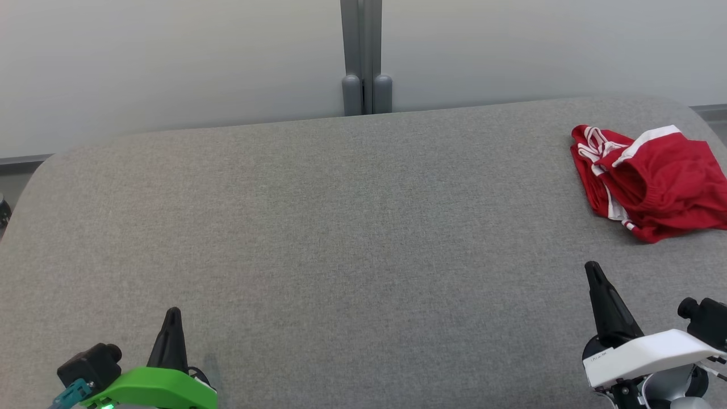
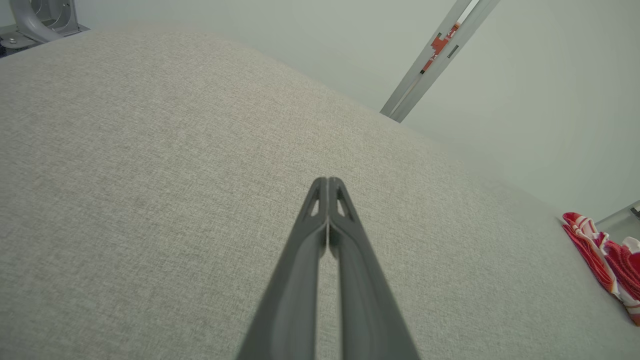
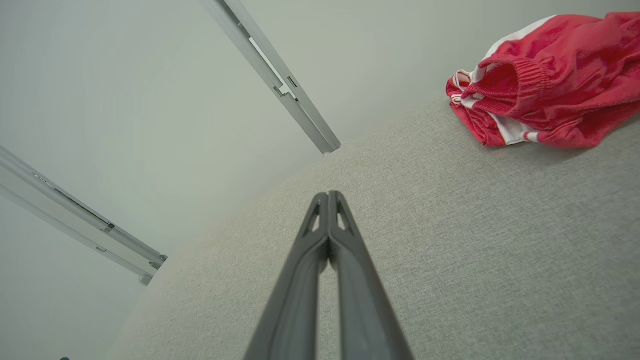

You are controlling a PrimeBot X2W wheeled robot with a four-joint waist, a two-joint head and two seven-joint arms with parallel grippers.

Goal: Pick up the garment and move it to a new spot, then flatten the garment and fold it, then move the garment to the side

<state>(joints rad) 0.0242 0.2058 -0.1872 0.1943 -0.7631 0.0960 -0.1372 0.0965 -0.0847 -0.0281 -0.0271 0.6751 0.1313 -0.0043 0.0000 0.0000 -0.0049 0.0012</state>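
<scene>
My left gripper [image 1: 172, 313] and right gripper [image 1: 592, 268] hover over the grey table [image 1: 341, 227], jaws pressed together and holding nothing. The red garment [image 1: 653, 182] lies crumpled at the table's far right. Its long axis runs left-right and its gathered waistband is turned to the left.

A crumpled red garment [image 1: 659, 182] with white stripes lies bunched at the grey surface's far right edge.

Left pincer [image 1: 172, 312] at lower left, fingers pressed together, empty. Right pincer [image 1: 592, 267] at lower right, likewise closed and empty, set further forward. Both point forward.
</scene>
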